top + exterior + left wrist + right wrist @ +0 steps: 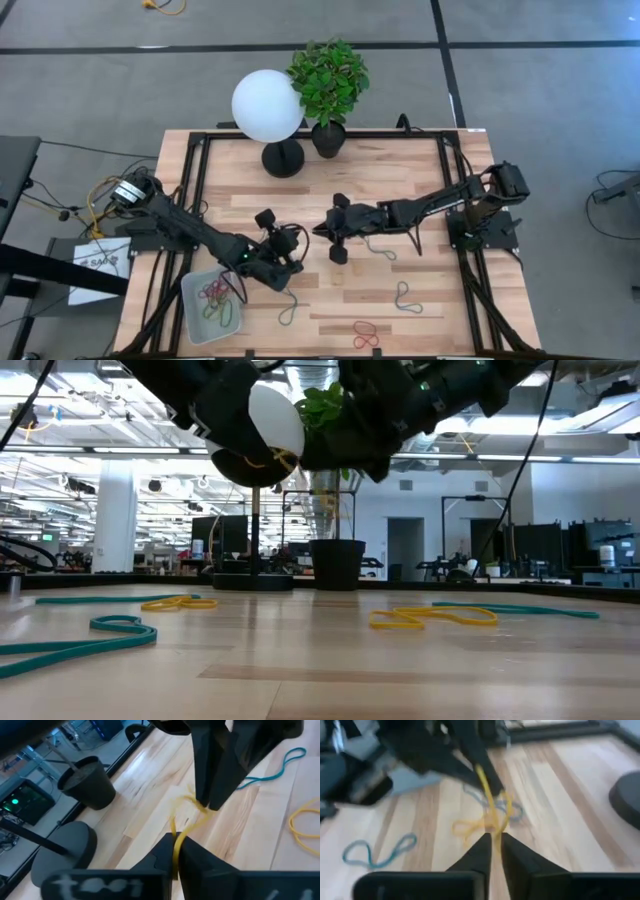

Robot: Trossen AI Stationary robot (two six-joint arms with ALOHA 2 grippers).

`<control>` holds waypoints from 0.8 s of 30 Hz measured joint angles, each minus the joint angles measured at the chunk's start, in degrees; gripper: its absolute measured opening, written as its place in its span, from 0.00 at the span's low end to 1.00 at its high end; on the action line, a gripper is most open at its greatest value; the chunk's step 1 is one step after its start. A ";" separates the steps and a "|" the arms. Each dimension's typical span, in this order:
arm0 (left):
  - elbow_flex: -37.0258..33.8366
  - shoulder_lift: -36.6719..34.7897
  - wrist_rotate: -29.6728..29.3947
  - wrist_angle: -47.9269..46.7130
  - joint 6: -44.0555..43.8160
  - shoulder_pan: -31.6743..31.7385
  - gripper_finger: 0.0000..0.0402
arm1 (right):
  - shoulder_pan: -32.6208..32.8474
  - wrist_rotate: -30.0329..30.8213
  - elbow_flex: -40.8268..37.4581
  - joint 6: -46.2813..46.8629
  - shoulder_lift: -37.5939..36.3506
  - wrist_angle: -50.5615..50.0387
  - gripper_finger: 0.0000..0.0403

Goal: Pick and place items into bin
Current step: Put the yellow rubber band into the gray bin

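Hovering mid-table, we see left gripper (176, 851) and right gripper (493, 842) both pinching one thin yellow rubber-band loop (192, 817) between them. Pale translucent rectangular plastic bin (192, 290) sits at the near left edge; bare wood lies around both arms.

the yellow band (487, 802) is pretty smeared in the right wrist view, and the low view cuts both arms off up top

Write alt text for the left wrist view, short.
A yellow rubber band hangs slack between the left end effector, shut on it in the foreground, and the right end effector gripping its other end. Below is the wooden table, with a teal band, another yellow band and a black plant pot.
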 joint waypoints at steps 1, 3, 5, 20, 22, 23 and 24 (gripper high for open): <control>0.00 0.00 0.02 -0.08 -0.02 0.00 0.01 | 0.00 0.01 0.00 0.02 0.00 -1.21 0.11; 0.00 -0.02 0.02 -0.70 -0.01 0.00 0.00 | 0.09 -0.03 0.00 0.44 0.00 -3.77 0.16; 0.01 -0.05 0.36 -2.21 -0.12 -0.05 0.00 | 0.46 -0.06 0.02 1.70 -0.02 -6.33 0.20; 11.51 -11.30 39.49 -44.71 -24.85 -6.85 0.00 | 3.95 -0.20 -0.73 3.56 -0.02 -17.80 0.29; 13.17 -12.07 48.14 -48.29 -26.96 -8.92 0.00 | 3.98 -0.26 -0.73 3.56 -0.02 -17.82 0.29; 13.56 -12.38 52.82 -49.82 -28.98 -9.98 0.00 | 3.97 -0.25 -0.73 3.56 -0.02 -17.81 0.29; 13.72 -12.58 57.17 -50.86 -31.23 -11.13 0.00 | 3.95 -0.23 -0.73 3.56 -0.02 -17.80 0.29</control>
